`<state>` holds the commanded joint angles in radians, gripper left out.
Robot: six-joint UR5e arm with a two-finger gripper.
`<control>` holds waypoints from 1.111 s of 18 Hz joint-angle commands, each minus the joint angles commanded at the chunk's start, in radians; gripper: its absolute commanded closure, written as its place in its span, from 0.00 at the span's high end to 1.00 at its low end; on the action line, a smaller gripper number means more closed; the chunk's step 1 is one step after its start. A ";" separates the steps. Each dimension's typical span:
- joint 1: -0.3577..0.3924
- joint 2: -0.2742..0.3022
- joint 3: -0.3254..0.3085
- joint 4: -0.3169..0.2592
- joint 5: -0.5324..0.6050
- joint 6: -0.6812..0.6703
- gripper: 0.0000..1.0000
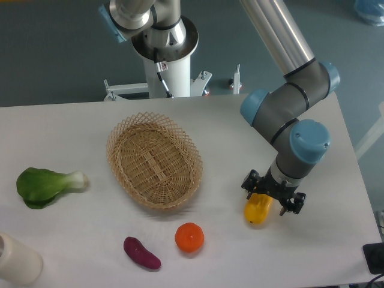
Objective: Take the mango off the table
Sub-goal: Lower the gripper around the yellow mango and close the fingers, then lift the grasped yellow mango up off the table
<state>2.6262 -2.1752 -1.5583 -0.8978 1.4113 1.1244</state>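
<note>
The mango (257, 210) is a smooth yellow oblong fruit lying on the white table (72, 126), right of centre near the front. My gripper (270, 200) hangs directly over its upper end and hides that end. The fingers stand apart, one on each side of the fruit's top, so the gripper is open. I cannot tell whether the fingers touch the mango.
A woven wicker basket (154, 159) stands left of the mango. A round orange (189, 237) and a dark purple vegetable (141, 252) lie near the front edge. A green bok choy (43, 185) lies at the far left, and a white bottle (18, 258) at the front left corner.
</note>
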 joint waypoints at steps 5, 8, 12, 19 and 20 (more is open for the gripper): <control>0.000 0.000 -0.035 0.042 0.000 0.000 1.00; -0.006 -0.003 -0.035 0.043 0.003 -0.002 0.96; -0.008 -0.005 -0.029 0.037 0.029 -0.005 0.69; -0.008 0.008 -0.009 0.028 0.063 -0.005 0.54; -0.008 0.014 -0.009 0.028 0.063 -0.005 0.54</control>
<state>2.6185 -2.1614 -1.5677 -0.8698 1.4742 1.1198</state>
